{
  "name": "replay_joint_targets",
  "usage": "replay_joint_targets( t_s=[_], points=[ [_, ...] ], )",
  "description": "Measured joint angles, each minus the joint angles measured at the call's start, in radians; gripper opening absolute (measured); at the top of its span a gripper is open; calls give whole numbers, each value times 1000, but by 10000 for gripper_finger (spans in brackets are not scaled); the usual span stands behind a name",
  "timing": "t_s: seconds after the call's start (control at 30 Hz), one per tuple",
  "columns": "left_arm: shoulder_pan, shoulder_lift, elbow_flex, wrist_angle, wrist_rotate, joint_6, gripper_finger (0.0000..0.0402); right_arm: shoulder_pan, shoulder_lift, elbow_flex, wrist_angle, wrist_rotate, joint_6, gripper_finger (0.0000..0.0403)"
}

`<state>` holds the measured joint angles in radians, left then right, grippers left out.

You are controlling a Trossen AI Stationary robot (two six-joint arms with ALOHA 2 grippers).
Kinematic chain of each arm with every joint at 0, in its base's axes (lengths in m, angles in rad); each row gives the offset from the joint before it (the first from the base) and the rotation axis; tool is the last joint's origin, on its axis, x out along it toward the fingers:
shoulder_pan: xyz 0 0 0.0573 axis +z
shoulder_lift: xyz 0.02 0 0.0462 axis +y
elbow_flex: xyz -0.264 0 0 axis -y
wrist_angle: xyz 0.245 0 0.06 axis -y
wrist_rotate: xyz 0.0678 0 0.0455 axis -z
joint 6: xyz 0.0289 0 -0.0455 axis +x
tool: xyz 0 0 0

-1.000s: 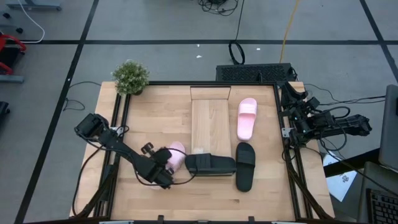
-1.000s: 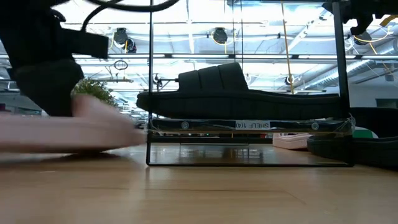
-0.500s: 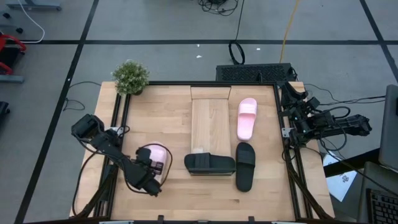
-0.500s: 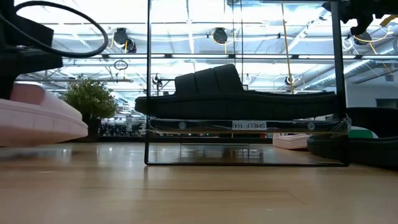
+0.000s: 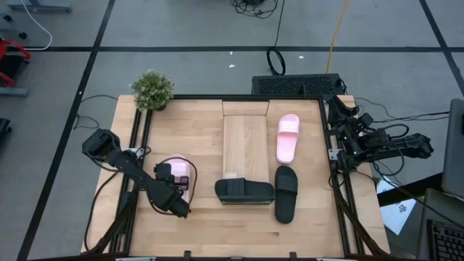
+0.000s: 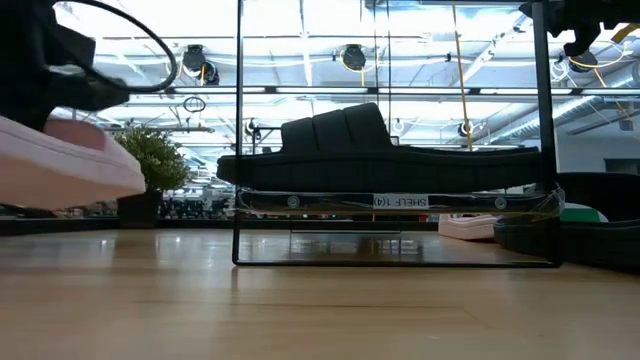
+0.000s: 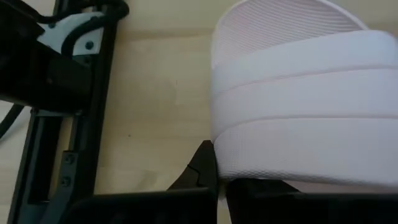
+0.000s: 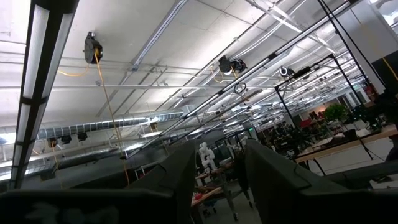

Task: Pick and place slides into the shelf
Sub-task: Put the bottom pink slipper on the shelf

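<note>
**Pink slide held off the wood near the table's left edge**

Pale wood fills the table (image 5: 196,138), framed in dark rails, with a small potted plant (image 5: 152,89) at its far left corner. We see our left arm reach in from the left edge, bent low over the front left part of the table, its left gripper (image 5: 176,190) pinching a pink slide (image 5: 181,179) by the strap. Our right arm is folded up beyond the right edge, its right gripper (image 5: 346,138) off the table; the right wrist view looks at the ceiling and across the room, and there its two fingers stand a little apart with nothing between them.

The shelf (image 5: 245,145) runs from the far edge toward the front at mid-table. One black slide (image 5: 245,191) lies crosswise at its near end. A second pink slide (image 5: 288,138) and a second black slide (image 5: 285,193) lie just beside the shelf toward the right edge.

From above we cannot tell height. The low view shows the held slide (image 6: 65,165) clear of the wood, and the black slide (image 6: 385,155) resting up on the shelf's upper level (image 6: 395,200). The left wrist view shows the ribbed strap (image 7: 305,118) clamped at one dark fingertip (image 7: 202,171).
</note>
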<state>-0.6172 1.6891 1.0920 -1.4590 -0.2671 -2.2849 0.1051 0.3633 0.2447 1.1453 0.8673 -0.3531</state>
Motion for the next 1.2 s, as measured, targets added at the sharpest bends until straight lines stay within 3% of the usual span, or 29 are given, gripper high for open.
replay_joint_targets(
  t_s=[0.27, 0.43, 0.67, 0.87, 1.07, 1.2],
  points=[
    [105, -126, 77, -105, -92, -24, 0, 0, 0, 0, 7, 0, 0, 128],
    [189, -188, 137, -112, -236, 1, 0, 0, 0, 0, 7, 0, -1, 128],
    [293, -205, 243, -113, -346, 203, 0, 1, 0, 0, -5, -8, -1, 128],
    [355, -205, 364, -111, -461, 342, 0, 1, 0, 0, -192, -184, 153, 128],
    [417, -205, 458, -97, -513, 472, 0, 0, 8, 12, -375, -375, 299, 128],
    [458, -204, 485, -40, -569, 528, 0, 0, 44, 75, -512, -437, 368, 128]
  ],
)
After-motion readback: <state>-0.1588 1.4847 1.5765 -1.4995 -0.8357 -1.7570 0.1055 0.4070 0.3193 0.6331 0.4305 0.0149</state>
